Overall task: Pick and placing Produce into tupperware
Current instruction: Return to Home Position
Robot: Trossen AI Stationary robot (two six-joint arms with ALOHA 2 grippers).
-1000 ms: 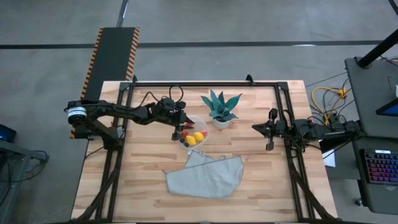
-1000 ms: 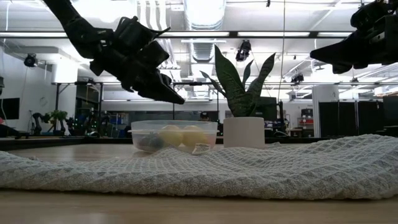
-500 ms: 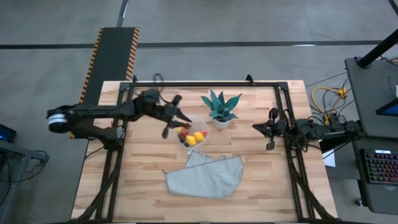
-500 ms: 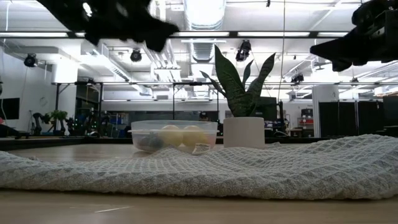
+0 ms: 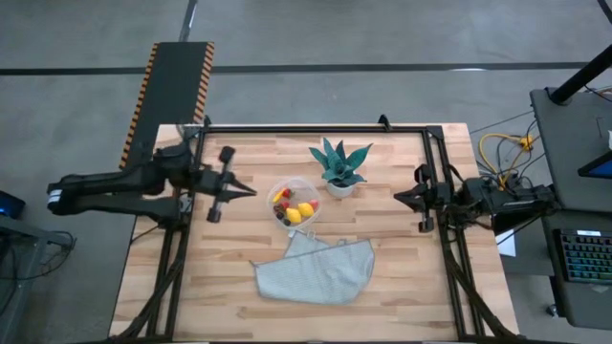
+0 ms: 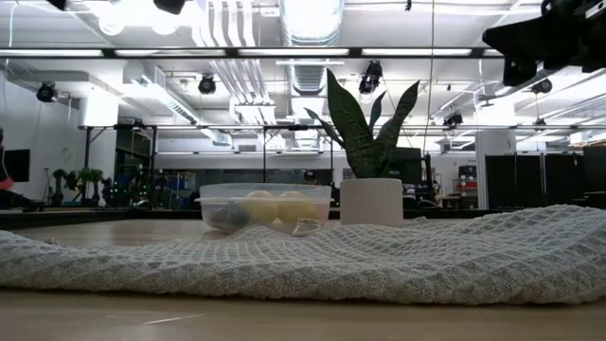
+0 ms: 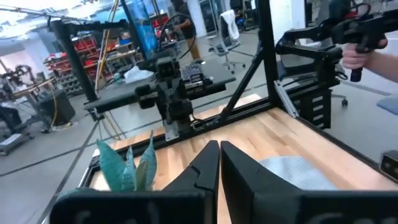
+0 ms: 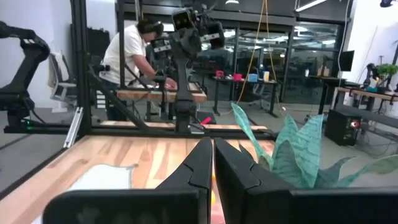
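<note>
Pick-and-place looks done on the table (image 5: 402,277): by size, grey cloth (image 5: 316,269), potted plant (image 5: 339,164), then the tupperware (image 5: 296,182) mid-table between them, holding all the produce (image 5: 304,210) I can see, so I'd call this the home-return step. Left gripper (image 5: 249,191) hangs over bare wood left of the tupperware, fingers nearly together on nothing; right gripper (image 5: 399,198) waits at the right edge, same pinch, empty. Next move: fold the left arm over its frame rail (image 5: 182,268); room looks open.
</note>
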